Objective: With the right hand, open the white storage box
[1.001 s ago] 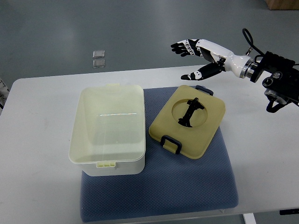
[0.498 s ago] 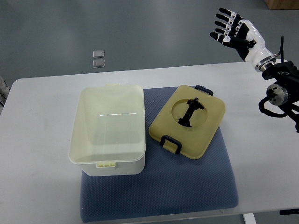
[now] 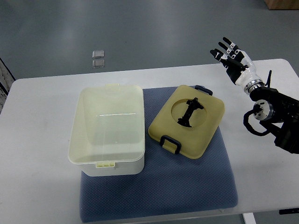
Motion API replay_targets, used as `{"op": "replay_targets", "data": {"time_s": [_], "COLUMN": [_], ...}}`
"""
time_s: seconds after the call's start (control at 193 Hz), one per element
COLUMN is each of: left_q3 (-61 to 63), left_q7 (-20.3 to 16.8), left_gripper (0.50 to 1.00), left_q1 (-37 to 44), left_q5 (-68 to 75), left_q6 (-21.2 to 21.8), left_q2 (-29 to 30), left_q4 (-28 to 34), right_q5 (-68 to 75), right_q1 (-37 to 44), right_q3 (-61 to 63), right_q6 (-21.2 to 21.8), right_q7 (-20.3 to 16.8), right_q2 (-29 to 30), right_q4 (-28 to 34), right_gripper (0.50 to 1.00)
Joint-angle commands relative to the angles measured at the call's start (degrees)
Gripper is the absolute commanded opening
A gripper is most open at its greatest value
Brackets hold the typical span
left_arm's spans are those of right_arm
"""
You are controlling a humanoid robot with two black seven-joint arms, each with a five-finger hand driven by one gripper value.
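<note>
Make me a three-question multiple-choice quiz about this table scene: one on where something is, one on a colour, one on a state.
1. Where does the lid lie?
A. On the blue mat, right of the box
B. On the box
C. On the floor

2. What colour are the lid's latches?
A. Red
B. Black
C. Green

3. What state is the white storage box in?
A. Closed
B. Tipped over
C. Open

Answers: 1 A, it rests on the mat beside the box. 2 B, the clips are dark. 3 C, the interior shows; the right hand holds nothing.
</note>
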Motion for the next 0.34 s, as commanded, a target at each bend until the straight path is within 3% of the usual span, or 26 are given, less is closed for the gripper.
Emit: {"op": "replay_targets", "data": {"time_s": [0.0, 0.332], "left_q3": [0.0, 0.0], "left_q7": [0.0, 0.0], "left_gripper": [1.0, 1.0], "left_q1": [0.0, 0.2], "left_q5": [0.0, 0.0], "left_q6": [0.0, -0.1], "left_q2": [0.0, 0.0], "left_q4": [0.0, 0.0], "right_q5": [0.0, 0.0], "right_q1": [-1.1, -2.4], "right_q3": [2.1, 5.4], "right_q6": [0.2, 0.1], "right_q7": [0.2, 5.9], "right_q2": [0.8, 1.1], "right_q4": [-0.1, -0.3], "right_gripper": [0.93, 0.93]}}
